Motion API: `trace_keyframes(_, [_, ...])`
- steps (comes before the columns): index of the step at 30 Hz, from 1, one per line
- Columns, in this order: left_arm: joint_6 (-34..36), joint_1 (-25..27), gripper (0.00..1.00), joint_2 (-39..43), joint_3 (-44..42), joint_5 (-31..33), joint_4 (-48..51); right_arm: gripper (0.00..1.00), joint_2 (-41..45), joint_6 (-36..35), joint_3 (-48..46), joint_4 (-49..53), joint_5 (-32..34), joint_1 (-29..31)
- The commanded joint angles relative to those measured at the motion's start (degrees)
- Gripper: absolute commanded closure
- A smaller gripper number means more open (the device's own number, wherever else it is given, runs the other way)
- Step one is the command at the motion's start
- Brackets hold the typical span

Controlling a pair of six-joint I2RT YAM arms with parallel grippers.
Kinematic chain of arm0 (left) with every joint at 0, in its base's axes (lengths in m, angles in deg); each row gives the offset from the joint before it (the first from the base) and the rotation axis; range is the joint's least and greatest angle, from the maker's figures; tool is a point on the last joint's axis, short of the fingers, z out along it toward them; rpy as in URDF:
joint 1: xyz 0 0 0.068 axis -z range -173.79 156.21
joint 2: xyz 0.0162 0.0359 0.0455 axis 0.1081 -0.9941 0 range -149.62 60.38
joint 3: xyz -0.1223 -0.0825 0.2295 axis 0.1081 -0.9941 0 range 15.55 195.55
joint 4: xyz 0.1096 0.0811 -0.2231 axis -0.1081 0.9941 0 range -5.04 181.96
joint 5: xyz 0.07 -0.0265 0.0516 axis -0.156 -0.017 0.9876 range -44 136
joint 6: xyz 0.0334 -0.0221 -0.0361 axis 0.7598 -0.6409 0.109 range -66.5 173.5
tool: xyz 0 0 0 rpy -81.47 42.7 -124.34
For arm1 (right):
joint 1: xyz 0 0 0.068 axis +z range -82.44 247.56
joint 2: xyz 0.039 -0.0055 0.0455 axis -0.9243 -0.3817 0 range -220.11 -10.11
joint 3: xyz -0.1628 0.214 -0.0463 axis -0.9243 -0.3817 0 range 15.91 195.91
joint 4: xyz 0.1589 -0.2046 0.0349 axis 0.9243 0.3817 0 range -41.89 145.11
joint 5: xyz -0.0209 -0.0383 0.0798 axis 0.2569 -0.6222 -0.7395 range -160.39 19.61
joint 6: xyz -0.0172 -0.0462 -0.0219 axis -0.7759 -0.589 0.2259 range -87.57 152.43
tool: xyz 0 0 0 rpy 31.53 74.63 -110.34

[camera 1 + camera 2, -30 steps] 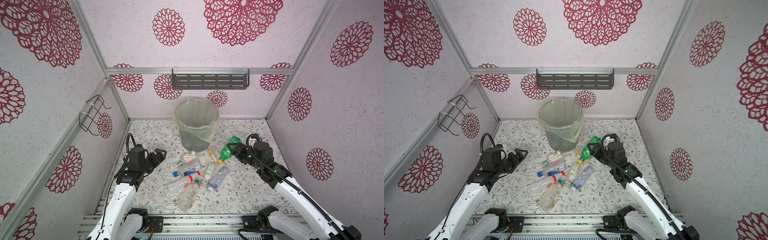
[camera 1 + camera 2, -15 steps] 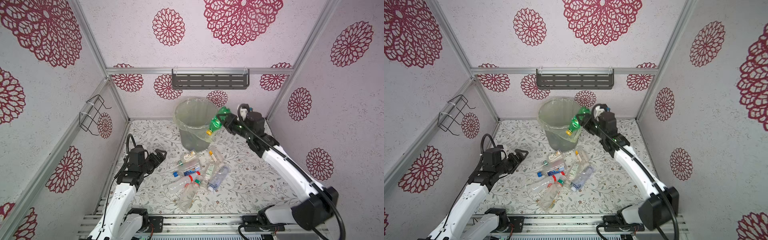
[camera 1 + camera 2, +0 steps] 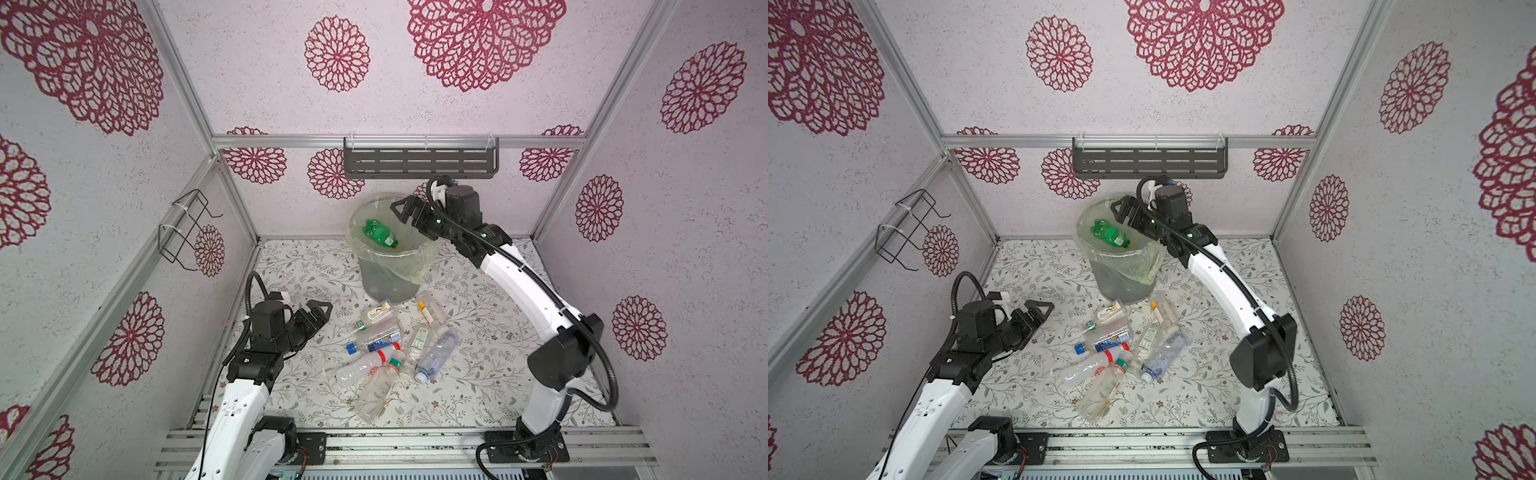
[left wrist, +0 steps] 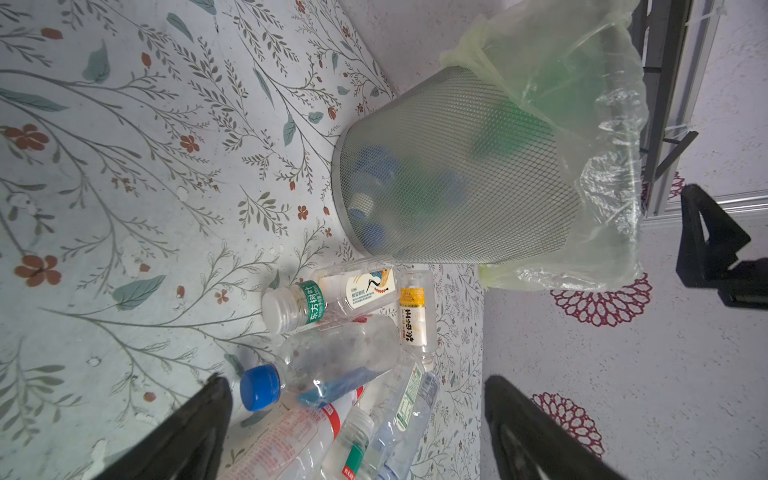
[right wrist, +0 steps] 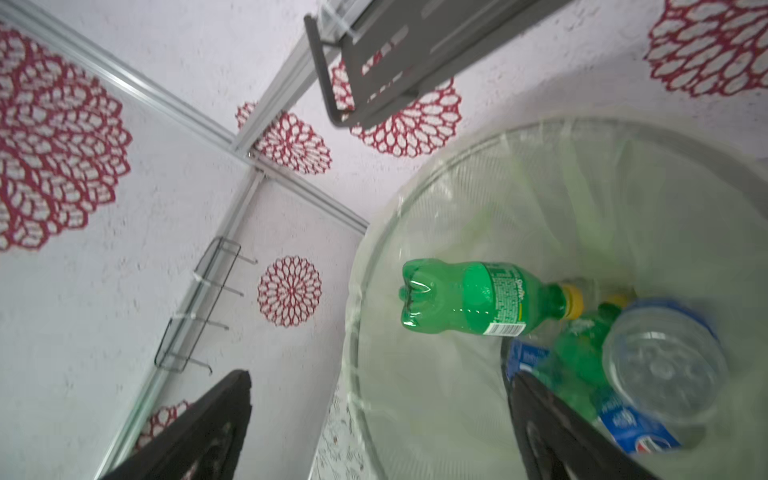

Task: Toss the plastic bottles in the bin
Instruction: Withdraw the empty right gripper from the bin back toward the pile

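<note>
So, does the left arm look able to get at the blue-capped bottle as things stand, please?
Probably yes. The left tool is open and empty, facing the blue-capped bottle on the pile's side nearest it, with only bare table between them. Other bottles press against it, so the grip may be awkward.

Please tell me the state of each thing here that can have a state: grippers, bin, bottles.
Bin: upright, bag-lined, partly filled.
Right gripper: open, empty, above the bin's rim.
Left gripper: open, empty, over the table.
Green bottle: inside the bin, capped, not held.
Loose bottles: lying on their sides on the table, outside the bin.
</note>
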Motion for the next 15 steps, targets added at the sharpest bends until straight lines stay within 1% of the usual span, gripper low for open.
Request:
trace_keyframes(1, [1.3,-0.41,0.03,0.33,0.36,-1.47,-0.73,0.01,10.59,-4.99,-8.49,-6.34,3.29,-0.45])
trace_keyframes(5, [1.49,-0.4,0.03,0.47,0.34,-2.25,-2.17,0.01,18.58,-7.09,-19.79,-7.86,6.32,-0.46])
trace_keyframes(8, [1.83,-0.38,0.03,0.56,0.66,-3.11,-2.16,0.01,23.9,-7.32,-26.76,-8.99,8.16,-0.43])
trace_keyframes(15, [3.3,-0.05,0.03,1.44,1.14,-3.72,-1.13,0.01,33.89,-7.31,-39.54,-10.02,11.67,-0.39])
